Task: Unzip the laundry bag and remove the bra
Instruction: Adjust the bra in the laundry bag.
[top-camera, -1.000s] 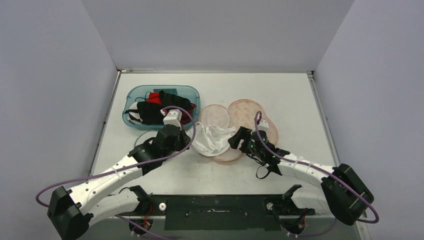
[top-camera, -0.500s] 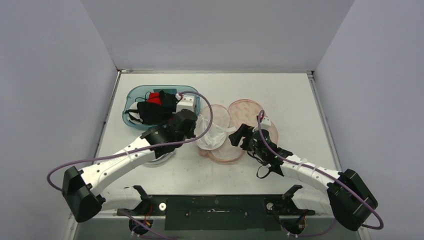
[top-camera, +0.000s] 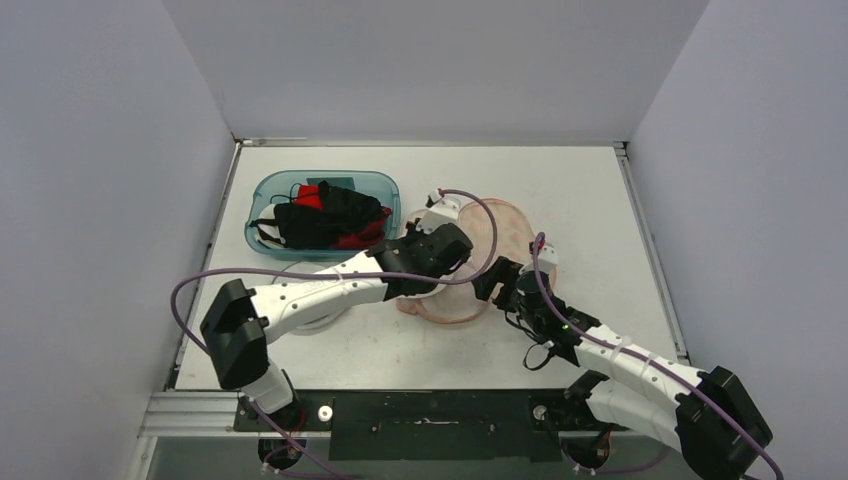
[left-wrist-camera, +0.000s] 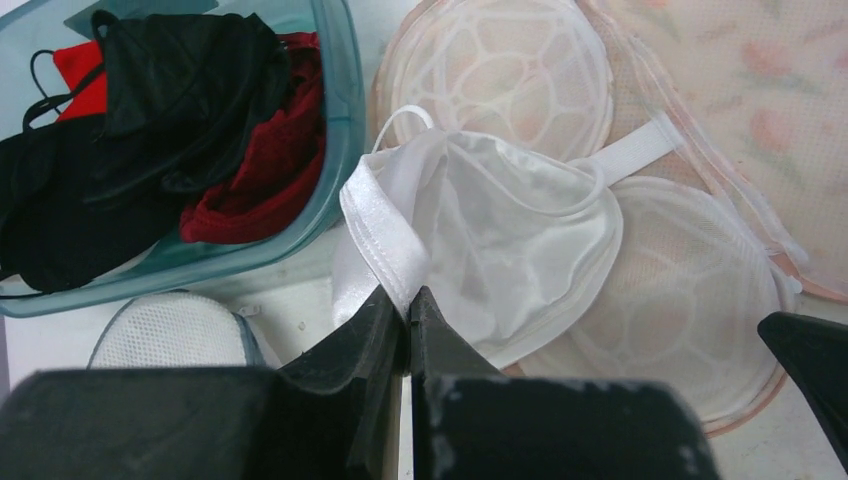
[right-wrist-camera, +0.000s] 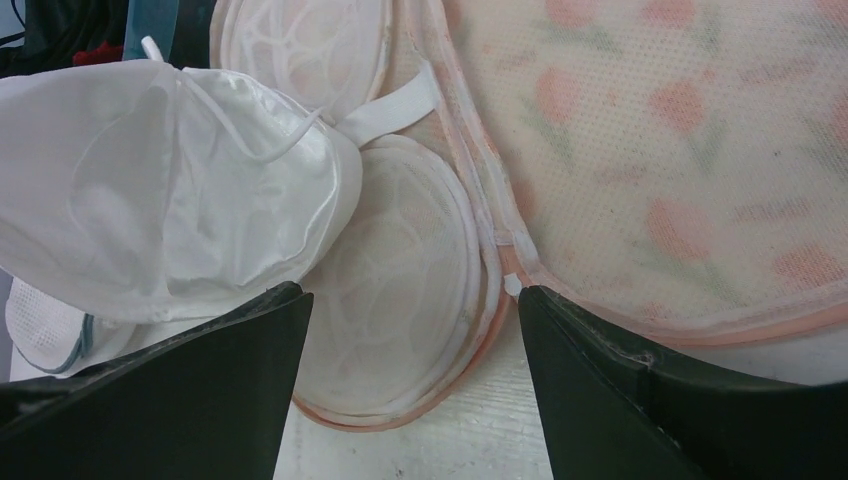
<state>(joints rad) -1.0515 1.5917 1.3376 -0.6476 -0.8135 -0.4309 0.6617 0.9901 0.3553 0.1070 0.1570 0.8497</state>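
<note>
Your left gripper (left-wrist-camera: 408, 300) is pinched shut on a fold of the white bra (left-wrist-camera: 500, 230), at its satin edge band, with the two black jaws pressed together and the fabric caught between their tips. The bra hangs from that gripper just beside the teal bin (left-wrist-camera: 345, 120), held up above the domed mesh halves of the laundry bag (right-wrist-camera: 680, 150), and the nearer dome is mostly uncovered. A white elastic strap (left-wrist-camera: 630, 150) runs from the bra between the two domes toward the bag's flat floral panel.

The bag lies open on the table (top-camera: 560, 180), right of the bin, its pink-trimmed edge parted and its ribbed round cups showing.

Your right gripper (right-wrist-camera: 408, 298) has its jaws spread wide and holds nothing. It hovers over the near rim of the bag, with one finger on the bra's side and the other by the seam of the floral panel.

In the bin you see black garments (left-wrist-camera: 150, 100) piled over a red one (left-wrist-camera: 260, 190). A white mesh item (left-wrist-camera: 170, 330) sits on the table just in front of the bin
</note>
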